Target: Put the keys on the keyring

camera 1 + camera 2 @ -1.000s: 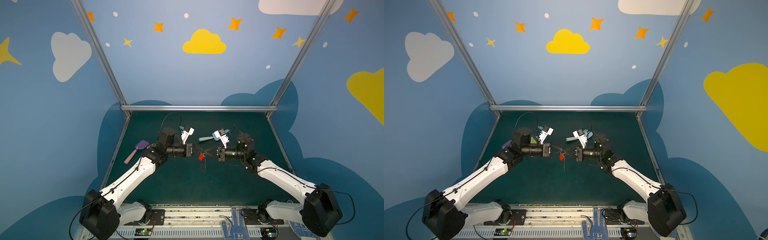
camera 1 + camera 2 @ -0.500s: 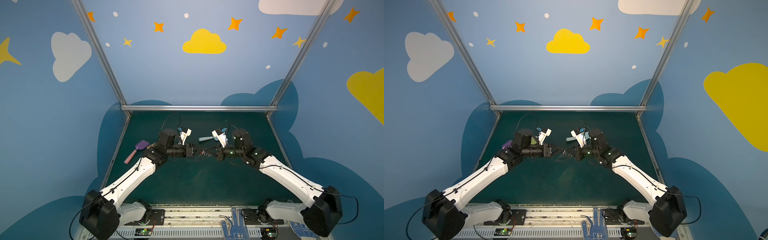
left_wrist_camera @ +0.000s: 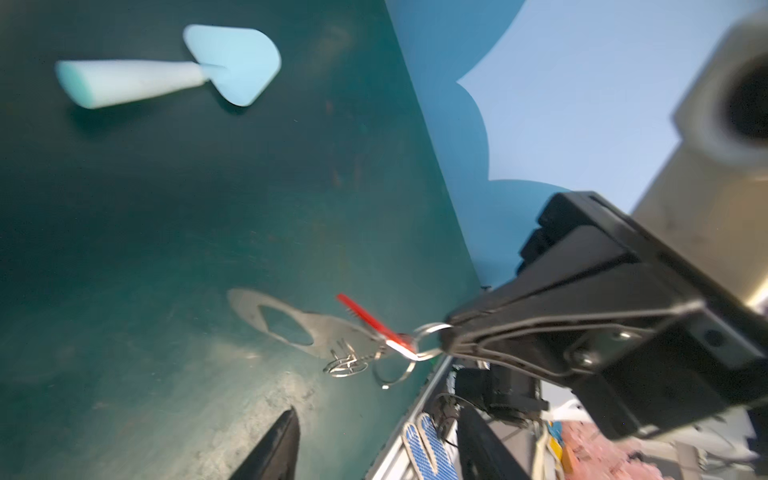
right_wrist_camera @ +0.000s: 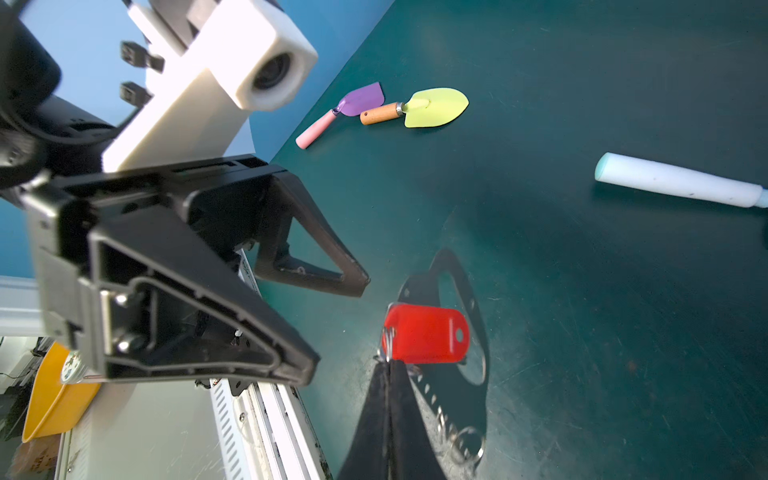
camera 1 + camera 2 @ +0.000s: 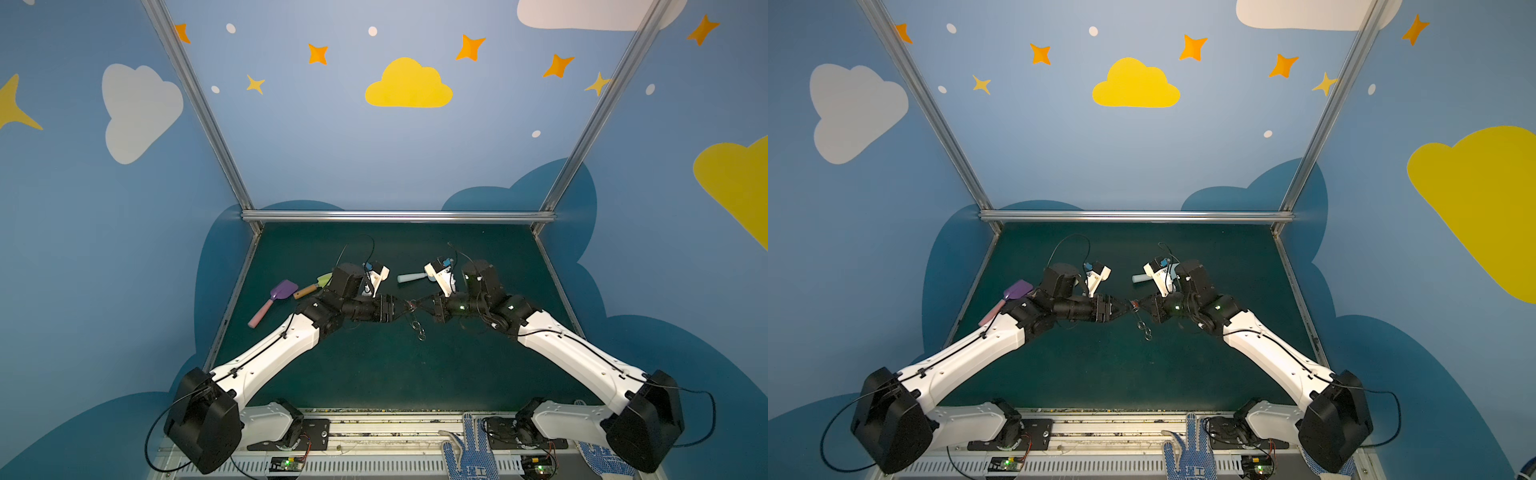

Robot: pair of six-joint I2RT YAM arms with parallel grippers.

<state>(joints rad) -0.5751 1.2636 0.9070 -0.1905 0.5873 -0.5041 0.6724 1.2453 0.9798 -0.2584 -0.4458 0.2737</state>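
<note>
My right gripper (image 3: 449, 334) is pinched shut on a ring (image 3: 430, 327) that carries the keys (image 4: 424, 332), with the keyring (image 3: 291, 324) dangling beneath, mid-table. My left gripper (image 4: 338, 328) is nearer and stands open. The keys lie straight ahead of its jaws, long axis pointing away from the ring. Yellow bowl (image 4: 45, 399) off-table: contents hidden.

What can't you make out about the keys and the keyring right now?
The keys: silver key unseen in the right wrist view, likely behind its red tag.
The keyring: whether a ring sits through its holes is blurred in the left wrist view, too small in both top views.
Pale blue shovel: blade cut off by the right wrist view's edge.
</note>
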